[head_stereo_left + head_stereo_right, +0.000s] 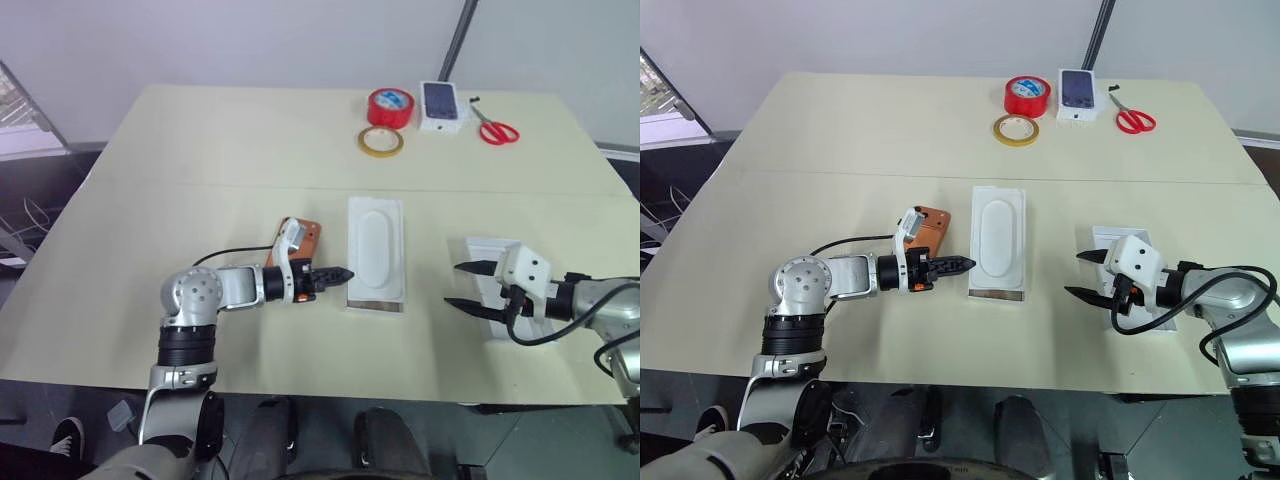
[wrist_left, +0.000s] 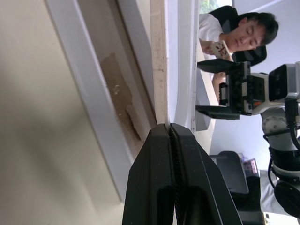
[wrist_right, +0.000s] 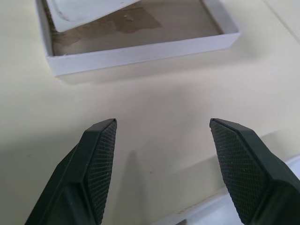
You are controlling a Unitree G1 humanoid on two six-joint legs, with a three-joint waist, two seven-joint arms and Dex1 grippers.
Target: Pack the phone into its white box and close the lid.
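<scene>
Lying flat in the middle of the tabletop [image 1: 200, 150] is the white box [image 1: 376, 299] with a white insert [image 1: 375, 245] held tilted over it. Just left of the box sits the orange phone [image 1: 308, 236], partly hidden behind the left fingers [image 1: 336, 273]. Those fingers are pressed tight together with the insert's edge between them, and their tips almost touch the box's left wall. At the lower right of the frame the right fingers [image 1: 467, 285] are spread wide apart, holding nothing, above the lid [image 1: 490, 247]. Along the top edge sit a red tape roll [image 1: 390, 107], a yellow tape roll [image 1: 381, 141], a small phone box [image 1: 441, 105] and red scissors [image 1: 497, 128].
</scene>
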